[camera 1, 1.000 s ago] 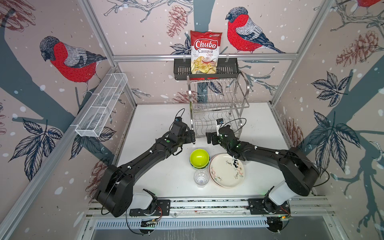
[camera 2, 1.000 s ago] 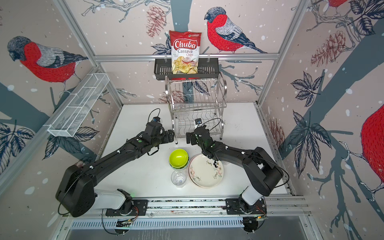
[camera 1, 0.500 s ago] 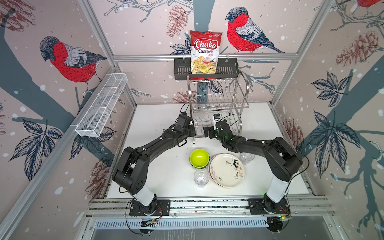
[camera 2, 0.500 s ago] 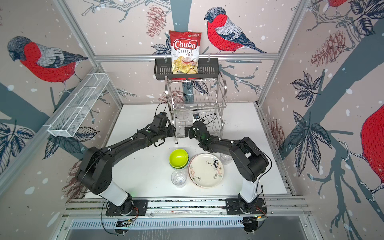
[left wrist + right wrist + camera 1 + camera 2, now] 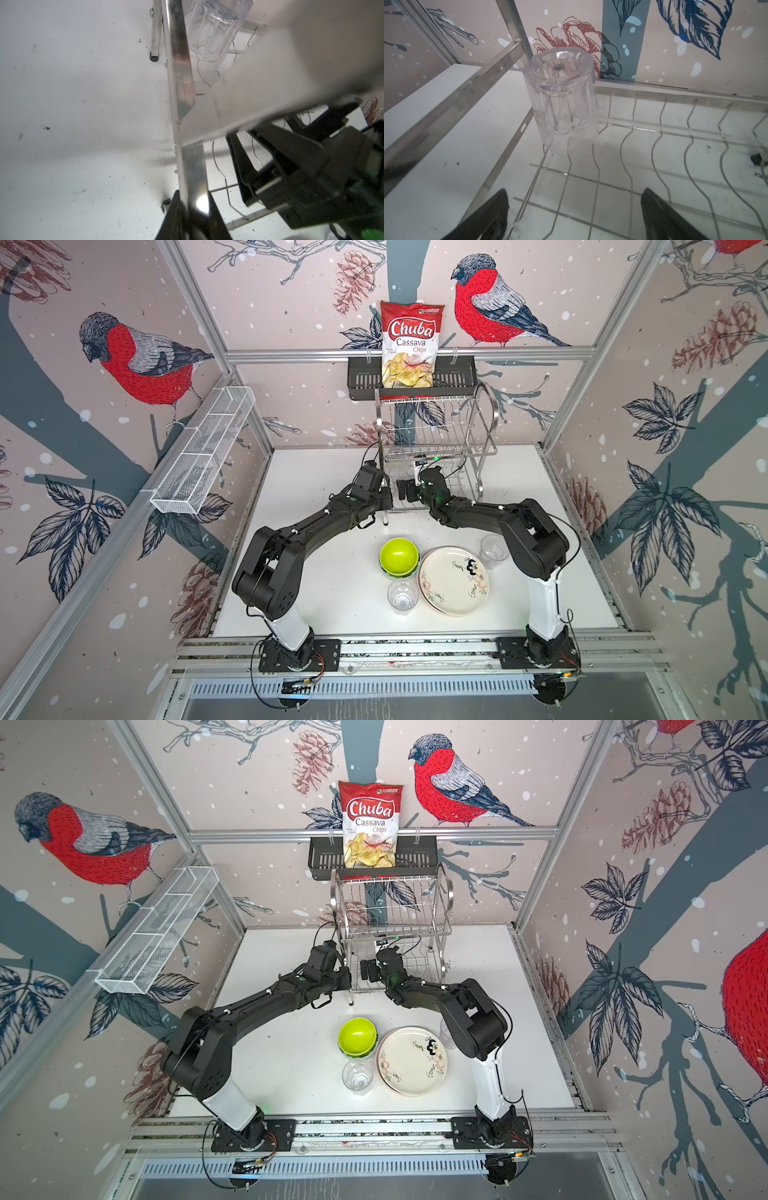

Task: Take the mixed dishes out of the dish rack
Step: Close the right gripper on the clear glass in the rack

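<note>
The dish rack point(image 5: 432, 423) stands at the back of the white worktop point(image 5: 324, 472), under a black basket point(image 5: 361, 379) that holds a bag of chips point(image 5: 411, 348). Both arms reach to the front left corner of its lower tier.

The left tool point(image 5: 192, 199) is clenched on the dish rack. In the left wrist view its two black fingers point(image 5: 172, 218) sit on either side of a flat steel strip of the frame, with the strip running up between them. In both top views this tool point(image 5: 386, 501) is at the front left leg of the rack.

The right tool point(image 5: 575, 191) is released, with its fingers point(image 5: 488, 216) spread wide and nothing between them. It hangs over the wire floor of the lower tier. An upside-down tumbler point(image 5: 562, 104) stands ahead of it on those wires, close to the left end of the rack and apart from the fingers. The left wrist view shows the same tumbler point(image 5: 214, 31) behind the steel strip.

The other dishes are on the worktop in front of the rack. A lime bowl point(image 5: 399, 555) sits on top of another bowl, whose green rim shows beneath it. Just beside it lies a cream plate with doodles point(image 5: 453, 578). An upright tumbler by the bowls point(image 5: 402, 595) stands in front of them, next to the plate. A tumbler by the right arm point(image 5: 494, 551) stands on the plate's other side.
</note>
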Robot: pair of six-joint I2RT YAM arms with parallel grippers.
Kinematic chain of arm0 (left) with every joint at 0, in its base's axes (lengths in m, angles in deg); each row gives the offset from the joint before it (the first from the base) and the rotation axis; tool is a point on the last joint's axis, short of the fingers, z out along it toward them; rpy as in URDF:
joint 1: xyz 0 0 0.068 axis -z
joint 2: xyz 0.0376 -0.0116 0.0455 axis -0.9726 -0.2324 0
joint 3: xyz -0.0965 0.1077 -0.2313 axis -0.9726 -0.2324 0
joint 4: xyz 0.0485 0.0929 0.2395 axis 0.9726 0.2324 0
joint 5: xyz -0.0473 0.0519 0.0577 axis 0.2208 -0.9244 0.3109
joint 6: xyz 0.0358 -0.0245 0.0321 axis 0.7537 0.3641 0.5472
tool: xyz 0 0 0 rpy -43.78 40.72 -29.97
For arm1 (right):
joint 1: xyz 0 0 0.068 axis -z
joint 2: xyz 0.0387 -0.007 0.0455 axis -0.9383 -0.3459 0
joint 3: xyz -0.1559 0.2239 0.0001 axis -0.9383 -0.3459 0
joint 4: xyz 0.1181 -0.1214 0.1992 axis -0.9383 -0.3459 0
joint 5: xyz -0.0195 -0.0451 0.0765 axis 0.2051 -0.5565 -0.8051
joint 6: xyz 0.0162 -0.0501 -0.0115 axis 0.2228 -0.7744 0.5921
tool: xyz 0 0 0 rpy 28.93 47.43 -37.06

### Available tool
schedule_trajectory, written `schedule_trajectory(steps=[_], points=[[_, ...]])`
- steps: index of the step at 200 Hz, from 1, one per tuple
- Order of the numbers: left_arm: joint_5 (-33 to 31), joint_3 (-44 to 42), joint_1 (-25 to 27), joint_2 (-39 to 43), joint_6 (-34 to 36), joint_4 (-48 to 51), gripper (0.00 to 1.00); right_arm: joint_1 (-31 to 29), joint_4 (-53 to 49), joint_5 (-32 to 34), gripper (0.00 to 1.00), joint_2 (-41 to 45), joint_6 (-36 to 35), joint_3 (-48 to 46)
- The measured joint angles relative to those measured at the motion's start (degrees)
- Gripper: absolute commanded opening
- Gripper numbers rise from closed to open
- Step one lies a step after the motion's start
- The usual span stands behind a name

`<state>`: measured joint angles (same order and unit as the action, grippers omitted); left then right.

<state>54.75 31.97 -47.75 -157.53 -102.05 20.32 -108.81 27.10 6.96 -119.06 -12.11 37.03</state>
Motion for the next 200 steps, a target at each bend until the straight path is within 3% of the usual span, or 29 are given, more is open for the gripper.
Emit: schedule_trajectory(steps=[87,200], points=[[1.99,-0.35,0.00,-0.48,0.37,-1.79,0.07,0.79,-0.72,0.70,0.99,-11.43,-4.92,16.20],[3.85,-2.45,0.04,1.49,0.07,-2.01,0.06,3.08,-6.75,-0.48,0.99,-23.21,-4.90,36.57]])
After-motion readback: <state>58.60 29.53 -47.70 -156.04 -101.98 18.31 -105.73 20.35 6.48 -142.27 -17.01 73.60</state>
